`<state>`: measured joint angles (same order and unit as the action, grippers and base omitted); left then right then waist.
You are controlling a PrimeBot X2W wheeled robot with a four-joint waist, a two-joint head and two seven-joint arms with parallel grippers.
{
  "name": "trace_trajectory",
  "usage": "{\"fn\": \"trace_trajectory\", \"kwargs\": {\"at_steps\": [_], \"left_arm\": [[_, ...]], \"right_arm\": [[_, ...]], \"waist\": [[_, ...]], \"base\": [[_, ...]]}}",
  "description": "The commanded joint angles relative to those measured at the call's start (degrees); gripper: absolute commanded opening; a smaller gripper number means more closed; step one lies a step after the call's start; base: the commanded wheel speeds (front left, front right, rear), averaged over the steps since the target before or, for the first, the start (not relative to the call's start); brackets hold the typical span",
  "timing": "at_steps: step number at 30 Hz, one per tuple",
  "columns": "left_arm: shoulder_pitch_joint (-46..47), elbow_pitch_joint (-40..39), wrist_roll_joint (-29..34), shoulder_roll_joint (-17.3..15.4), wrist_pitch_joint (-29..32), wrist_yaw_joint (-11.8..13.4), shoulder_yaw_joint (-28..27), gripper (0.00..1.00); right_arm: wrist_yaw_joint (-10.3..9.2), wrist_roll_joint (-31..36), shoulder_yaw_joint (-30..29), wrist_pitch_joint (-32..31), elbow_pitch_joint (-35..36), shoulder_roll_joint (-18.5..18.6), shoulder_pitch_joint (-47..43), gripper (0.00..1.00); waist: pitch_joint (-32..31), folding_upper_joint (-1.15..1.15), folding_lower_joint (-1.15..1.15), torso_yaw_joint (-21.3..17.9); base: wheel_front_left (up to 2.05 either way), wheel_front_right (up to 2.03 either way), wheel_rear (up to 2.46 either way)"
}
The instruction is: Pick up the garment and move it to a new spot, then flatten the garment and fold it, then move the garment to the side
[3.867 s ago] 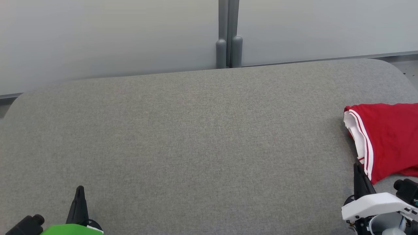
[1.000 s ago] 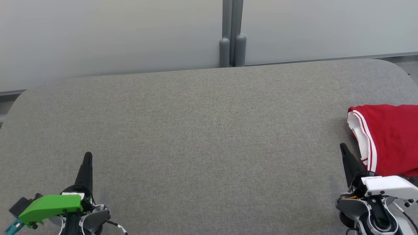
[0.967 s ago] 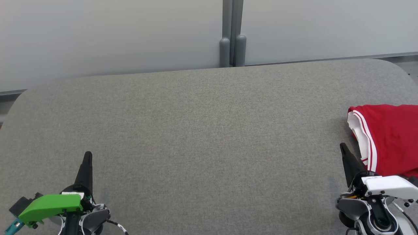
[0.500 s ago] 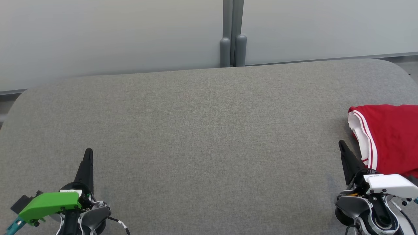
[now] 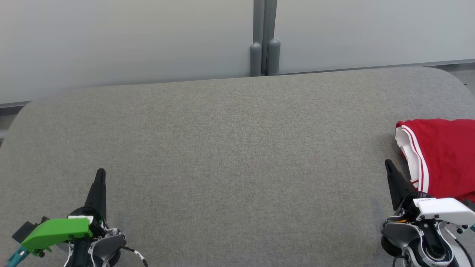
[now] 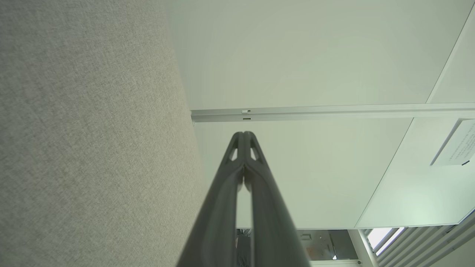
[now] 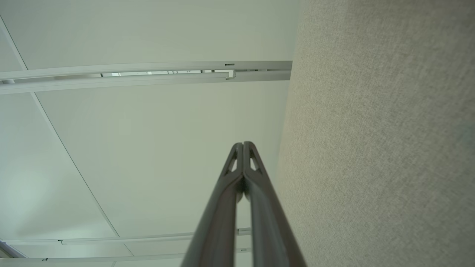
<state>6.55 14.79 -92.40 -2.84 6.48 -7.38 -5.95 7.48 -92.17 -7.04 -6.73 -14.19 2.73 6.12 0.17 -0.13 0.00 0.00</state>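
Observation:
The garment (image 5: 441, 155) is red with white trim and red stripes along one edge; it lies folded at the far right of the grey felt table (image 5: 230, 148), cut off by the frame's edge. My right gripper (image 5: 388, 163) stands shut just left of the garment's near corner, tips together, holding nothing; in its wrist view the right gripper (image 7: 243, 143) points along the table towards the wall. At the lower left my left gripper (image 5: 100, 171) is shut and empty, far from the garment; the left gripper (image 6: 243, 133) shows its tips pressed together.
Pale partition panels with a grey post (image 5: 264, 40) rise behind the table's far edge. The table's rounded corners show at the left and right. A sign (image 6: 456, 144) hangs on the wall panel.
Over the last second both grippers crept slightly forward. Since about four seconds ago both arms have come further up into view. The garment has stayed put.

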Motion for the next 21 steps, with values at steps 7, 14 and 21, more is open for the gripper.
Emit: {"fn": "trace_trajectory", "kwargs": {"at_steps": [7, 14, 21], "left_arm": [[0.70, -0.26, 0.01, 0.01, 0.06, -0.20, -0.25, 0.00], [0.70, -0.26, 0.01, 0.01, 0.05, -0.20, -0.24, 0.00], [0.70, -0.26, 0.01, 0.01, 0.05, -0.20, -0.24, 0.00]], "right_arm": [[0.02, -0.33, -0.04, -0.17, 0.24, 0.29, 0.32, 0.00], [0.02, -0.34, -0.03, -0.17, 0.24, 0.29, 0.32, 0.00], [0.02, -0.33, -0.03, -0.17, 0.24, 0.29, 0.32, 0.00]], "waist": [[0.00, 0.13, 0.00, 0.00], [0.00, 0.13, 0.00, 0.00], [0.00, 0.13, 0.00, 0.00]], "base": [[0.00, 0.00, 0.00], [0.00, 0.00, 0.00], [0.00, 0.00, 0.00]]}}
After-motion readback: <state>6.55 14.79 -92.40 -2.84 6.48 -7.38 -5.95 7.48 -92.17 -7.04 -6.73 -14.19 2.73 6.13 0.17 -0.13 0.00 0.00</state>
